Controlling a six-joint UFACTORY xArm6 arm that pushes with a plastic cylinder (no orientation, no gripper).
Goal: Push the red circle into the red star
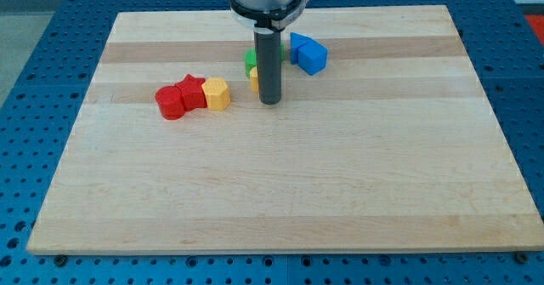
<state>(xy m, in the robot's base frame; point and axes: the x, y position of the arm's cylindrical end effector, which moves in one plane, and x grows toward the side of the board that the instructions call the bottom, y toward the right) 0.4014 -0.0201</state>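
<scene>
The red circle (171, 102) lies on the board's left part, touching the red star (193, 92) just to its upper right. A yellow hexagon block (218, 94) touches the star's right side. My tip (270, 103) rests on the board to the right of these three, about a block's width from the yellow hexagon. Behind the rod, a green block (252, 60) and a yellow block (253, 78) are partly hidden.
Two blue blocks stand right of the rod: a small one (298, 43) and a larger one (313, 57). The wooden board (280, 191) lies on a blue perforated table.
</scene>
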